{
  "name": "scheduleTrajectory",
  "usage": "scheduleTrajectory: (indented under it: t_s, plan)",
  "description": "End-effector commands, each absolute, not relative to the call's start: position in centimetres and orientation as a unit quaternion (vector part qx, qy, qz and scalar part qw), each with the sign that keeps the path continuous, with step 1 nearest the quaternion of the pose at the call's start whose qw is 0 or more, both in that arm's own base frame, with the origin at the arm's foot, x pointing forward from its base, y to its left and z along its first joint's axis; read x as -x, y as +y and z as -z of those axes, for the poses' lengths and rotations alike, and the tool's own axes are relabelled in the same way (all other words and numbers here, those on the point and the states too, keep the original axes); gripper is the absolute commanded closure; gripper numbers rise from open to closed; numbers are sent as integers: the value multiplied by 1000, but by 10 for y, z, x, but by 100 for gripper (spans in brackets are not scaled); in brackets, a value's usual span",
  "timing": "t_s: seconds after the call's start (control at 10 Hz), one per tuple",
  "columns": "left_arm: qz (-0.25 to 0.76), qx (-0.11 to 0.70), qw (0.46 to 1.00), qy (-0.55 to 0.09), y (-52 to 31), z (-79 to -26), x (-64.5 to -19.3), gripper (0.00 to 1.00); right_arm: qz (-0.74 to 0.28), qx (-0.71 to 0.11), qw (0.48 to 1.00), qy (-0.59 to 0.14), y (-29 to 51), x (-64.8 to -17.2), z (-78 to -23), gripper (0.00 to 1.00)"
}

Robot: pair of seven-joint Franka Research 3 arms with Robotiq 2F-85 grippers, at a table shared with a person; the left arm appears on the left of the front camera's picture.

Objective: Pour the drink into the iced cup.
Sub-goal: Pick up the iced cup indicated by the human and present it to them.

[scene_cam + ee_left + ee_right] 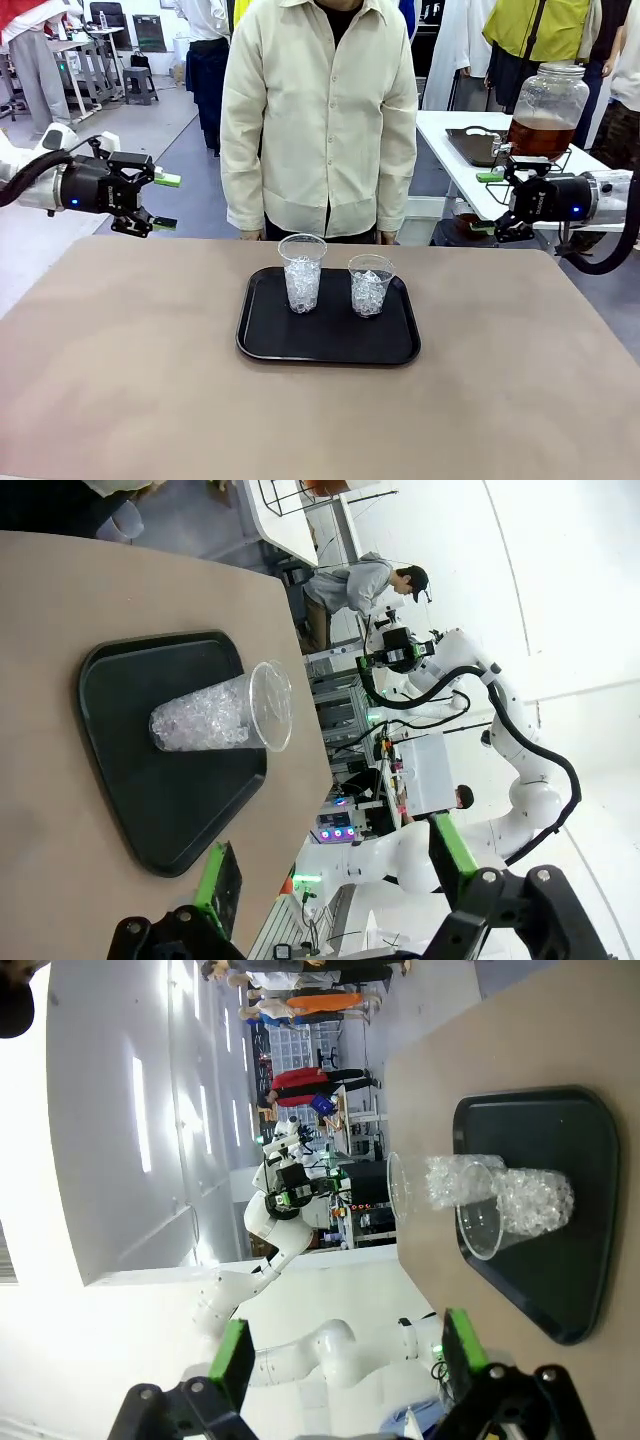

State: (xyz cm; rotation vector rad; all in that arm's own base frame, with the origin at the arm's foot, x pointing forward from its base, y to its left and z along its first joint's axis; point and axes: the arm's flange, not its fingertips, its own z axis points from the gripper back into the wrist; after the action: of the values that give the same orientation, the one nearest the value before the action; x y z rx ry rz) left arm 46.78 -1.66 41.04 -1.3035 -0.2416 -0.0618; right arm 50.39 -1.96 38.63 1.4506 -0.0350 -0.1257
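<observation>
Left claw: my left claw hovers above the far left corner of the desk. Its fingers are spread wide apart with nothing between them, and the green pads point right, toward the middle.
Right claw: my right claw hovers off the far right corner, mirroring the left. Its fingers are also wide apart and empty, with the pads pointing left.
Tray: a black tray lies flat in the middle of the desk, between my two arms.
Taller iced cup: the taller iced cup is clear plastic with crushed ice in it. It stands upright on the far left part of the tray.
Shorter iced cup: the shorter iced cup stands upright just right of the taller one, near it but apart. It's clear too, and packed with ice.
Dispenser jar: a big clear glass dispenser jar with its lid on stands at the far right. It sits on a wire stand on a white side table behind my right claw.
Drink: the drink is amber-brown and sits in the lower part of that jar, well apart from both cups.
Person: a person in a pale overshirt stands at the far edge of the desk, directly behind the tray, arms down at the sides.
</observation>
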Motion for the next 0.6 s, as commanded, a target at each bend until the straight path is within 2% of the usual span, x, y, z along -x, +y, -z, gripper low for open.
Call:
scheduleTrajectory:
  t_s: [0.0, 0.5]
  plan:
    - [26, 606, 787, -110, -17, -411, -468, 0, 54, -661, 748, -24, -19, -503, -387, 0]
    - [26, 606, 787, -110, -17, -411, -468, 0, 54, -661, 748, -24, -19, -503, -387, 0]
